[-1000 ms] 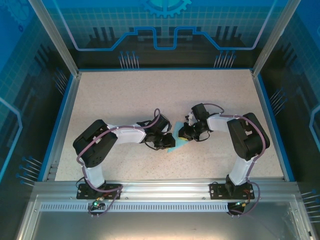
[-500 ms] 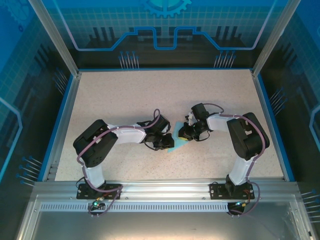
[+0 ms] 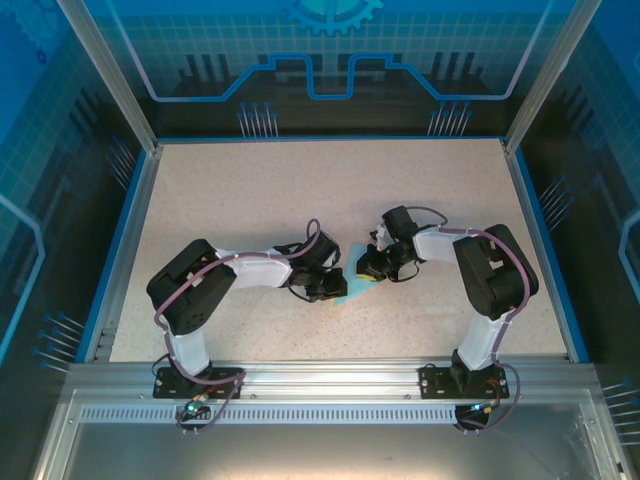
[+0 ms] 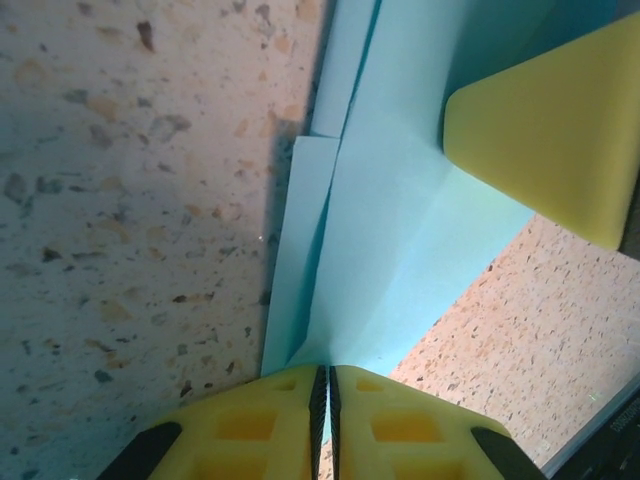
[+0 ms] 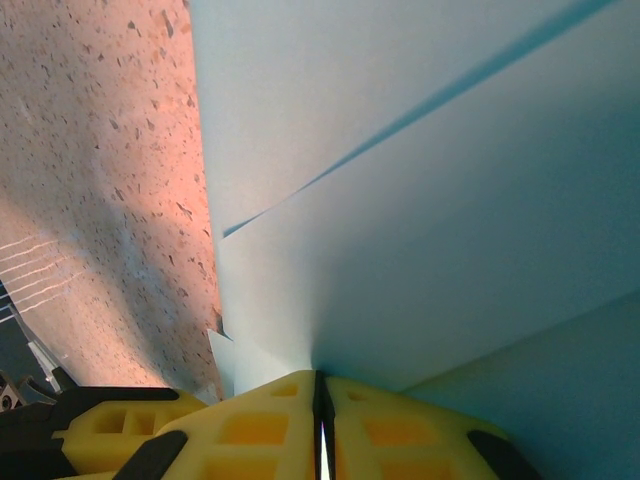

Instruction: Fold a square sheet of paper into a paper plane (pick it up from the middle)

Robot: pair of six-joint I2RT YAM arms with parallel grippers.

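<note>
While folded light-blue paper sits near centre of table, L gripper presses down on it from 9 o'clock, jaws pressed together. R gripper presses on it likewise from 2 o'clock.

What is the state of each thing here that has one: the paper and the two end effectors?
paper: partly folded, layers overlapping, not yet a plane.
left end effector: shut, pressing down on the paper.
right end effector: shut, pressing down on the paper.
</note>
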